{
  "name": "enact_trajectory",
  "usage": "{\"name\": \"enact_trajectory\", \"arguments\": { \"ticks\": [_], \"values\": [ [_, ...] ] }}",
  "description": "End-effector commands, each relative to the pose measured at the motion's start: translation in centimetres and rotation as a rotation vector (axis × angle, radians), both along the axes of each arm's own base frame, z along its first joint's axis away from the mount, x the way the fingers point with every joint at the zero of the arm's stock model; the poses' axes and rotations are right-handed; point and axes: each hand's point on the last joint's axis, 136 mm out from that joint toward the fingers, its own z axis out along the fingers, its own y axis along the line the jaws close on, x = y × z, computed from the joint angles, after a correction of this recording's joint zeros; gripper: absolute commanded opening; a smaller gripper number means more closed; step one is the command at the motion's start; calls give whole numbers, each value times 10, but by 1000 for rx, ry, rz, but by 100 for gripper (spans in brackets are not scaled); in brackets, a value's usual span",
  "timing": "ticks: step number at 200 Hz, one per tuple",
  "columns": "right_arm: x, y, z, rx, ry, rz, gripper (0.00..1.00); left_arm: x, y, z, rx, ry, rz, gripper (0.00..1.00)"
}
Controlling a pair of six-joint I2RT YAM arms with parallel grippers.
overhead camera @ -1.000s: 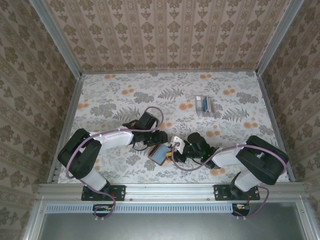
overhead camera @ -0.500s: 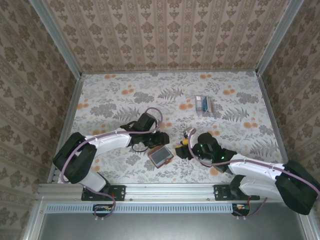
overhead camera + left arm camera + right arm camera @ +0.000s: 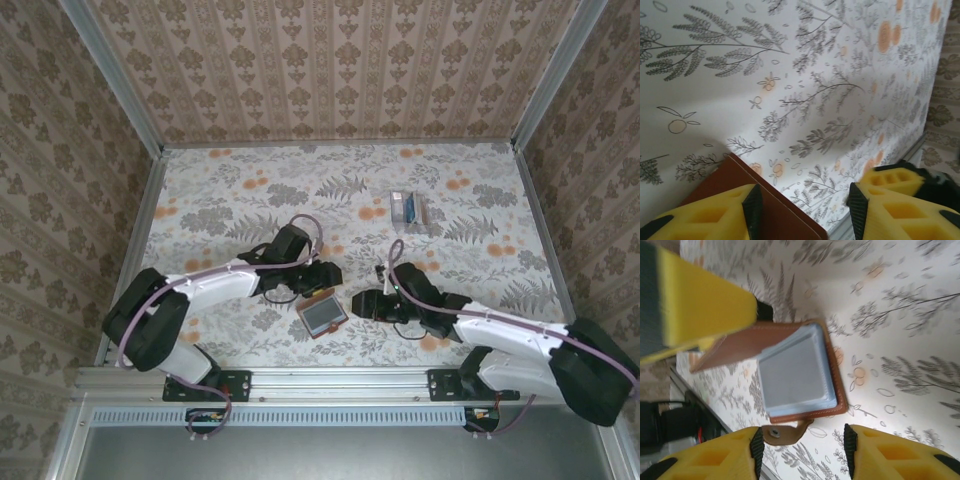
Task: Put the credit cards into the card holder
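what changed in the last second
The right gripper left the card holder and backed slightly right, open and empty. The left gripper stayed at the holder's flap; the spare cards stayed put.

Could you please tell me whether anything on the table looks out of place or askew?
Nothing is damaged or spilled. The card holder lies open at a slant, with one flap tilted up against a finger of the left gripper. Some credit cards lie far off, not yet in it.
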Motion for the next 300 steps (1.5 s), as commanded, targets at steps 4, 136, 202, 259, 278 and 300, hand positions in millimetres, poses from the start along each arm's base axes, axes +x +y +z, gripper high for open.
{"name": "enact_trajectory", "arguments": {
  "ticks": [4, 136, 202, 259, 278, 300],
  "values": [
    [-10, 19, -8, -31, 11, 176, 41, -7, 11, 17, -2, -22, -8, 52],
    [53, 88, -50, -12, -46, 159, 24, -33, 73, -50, 198, 47, 48, 16],
    [48, 59, -38, -72, 3, 141, 34, -19, 98, -57, 231, 41, 173, 15],
    [32, 59, -17, -168, -14, 127, 43, -11, 109, -13, 134, -23, 248, 16],
    [29, 73, -10, -189, -13, 136, 47, -13, 129, -16, 173, -25, 279, 16],
    [26, 88, -6, -224, -13, 142, 50, -19, 147, -36, 227, 14, 303, 13]
  ]
}}
